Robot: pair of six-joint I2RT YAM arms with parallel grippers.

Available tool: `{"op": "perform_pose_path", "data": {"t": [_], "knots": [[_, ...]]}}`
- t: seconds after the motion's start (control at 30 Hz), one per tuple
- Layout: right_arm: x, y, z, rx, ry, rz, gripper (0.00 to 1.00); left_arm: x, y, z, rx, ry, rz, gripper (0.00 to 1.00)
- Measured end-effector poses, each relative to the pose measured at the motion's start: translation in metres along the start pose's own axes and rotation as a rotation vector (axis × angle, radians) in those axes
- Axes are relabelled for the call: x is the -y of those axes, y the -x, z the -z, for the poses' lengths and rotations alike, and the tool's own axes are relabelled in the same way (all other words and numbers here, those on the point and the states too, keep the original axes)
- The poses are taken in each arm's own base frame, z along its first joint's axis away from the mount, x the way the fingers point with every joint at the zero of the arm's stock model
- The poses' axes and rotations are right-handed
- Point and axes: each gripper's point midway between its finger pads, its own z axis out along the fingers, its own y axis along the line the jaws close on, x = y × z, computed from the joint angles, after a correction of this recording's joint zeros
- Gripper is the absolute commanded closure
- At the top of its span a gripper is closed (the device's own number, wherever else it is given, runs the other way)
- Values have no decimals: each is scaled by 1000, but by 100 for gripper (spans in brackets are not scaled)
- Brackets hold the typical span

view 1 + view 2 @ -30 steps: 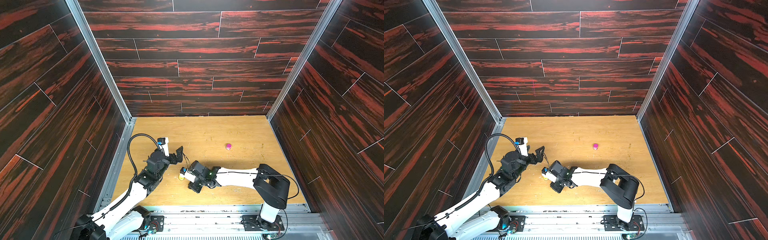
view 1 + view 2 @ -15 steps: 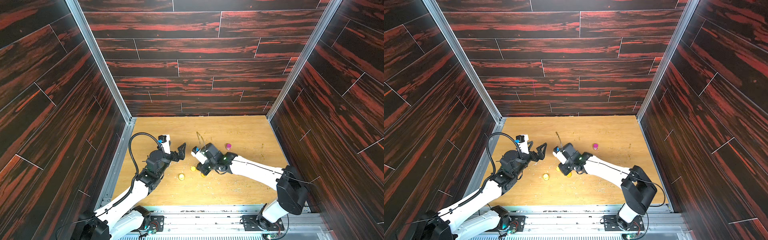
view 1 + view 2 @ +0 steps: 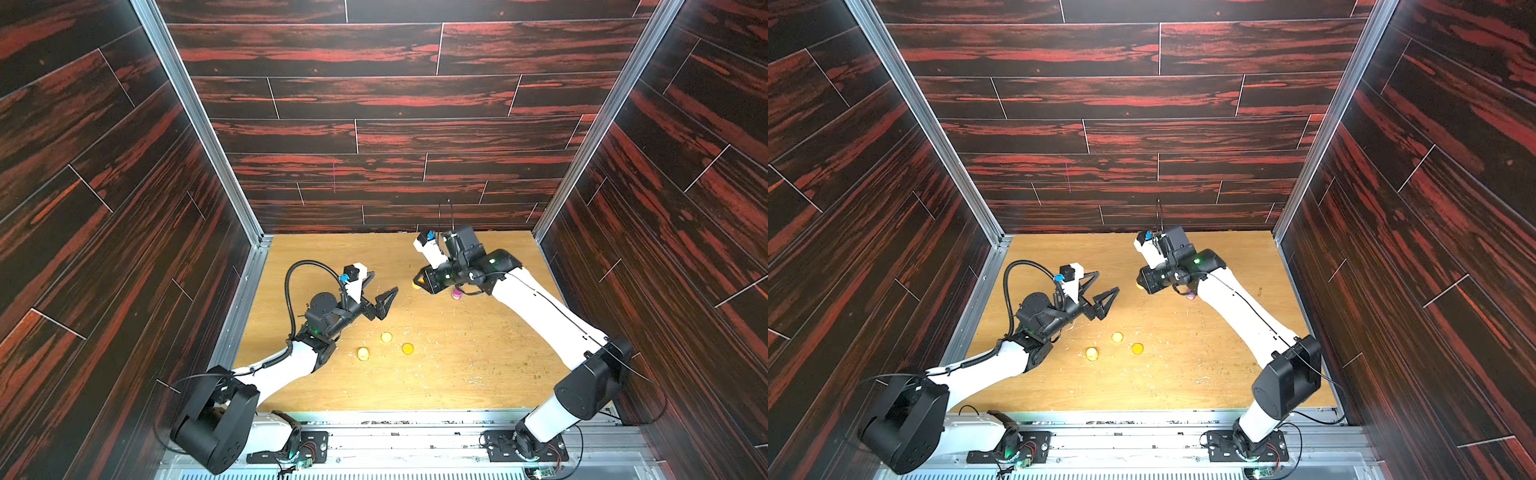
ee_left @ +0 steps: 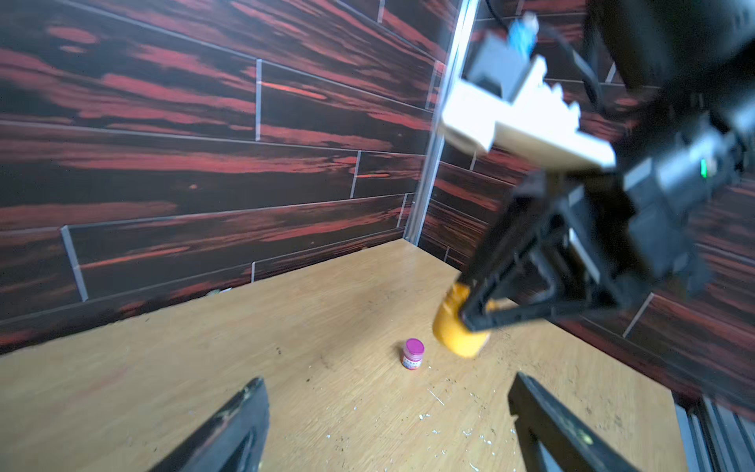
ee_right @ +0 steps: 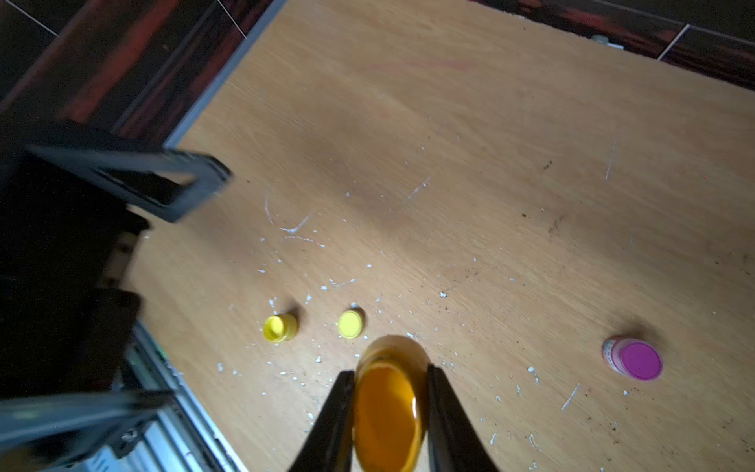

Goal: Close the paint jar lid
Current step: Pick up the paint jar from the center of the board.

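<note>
Dark, red-streaked wood panels wall in a pale wooden worktop (image 3: 457, 374) flecked with white crumbs and scratches. Over its far half, the right fingers (image 5: 449, 417) are clamped on the orange paint jar (image 5: 386, 412), one finger on each side. The jar has no lid on, and its glossy orange inside faces the wrist camera. The left wrist view shows it tilted and held clear of the worktop (image 4: 453, 331). The left fingers (image 3: 384, 301) stand wide apart with nothing between them, raised and pointing toward the held jar but well apart from it. In both top views an orange lid (image 3: 407, 348) (image 3: 1137, 348) lies flat on the nearer middle of the worktop, untouched by either arm. Near it sit an open yellow jar (image 5: 280, 327) and a yellow lid (image 5: 350, 324), just beside each other. A magenta jar (image 5: 637, 360), lid on, stands upright well apart from that group, under the right wrist in the top views.
</note>
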Motion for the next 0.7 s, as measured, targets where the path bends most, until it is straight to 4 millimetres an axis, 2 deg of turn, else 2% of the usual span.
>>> {"op": "perform_pose_path", "data": {"t": [0.17, 0.37, 0.57, 0.7], "knots": [[-11, 2, -2, -51, 71, -28, 74, 7, -14, -8, -8, -56, -77, 12], [-19, -15, -11, -137, 133, -83, 74, 17, -33, -18, -31, -94, -144, 17], [-28, -17, -9, -150, 182, -113, 74, 32, -36, -27, -32, -133, -187, 19], [-31, -20, -12, -159, 203, -124, 74, 38, -34, -29, -25, -148, -203, 24]]}}
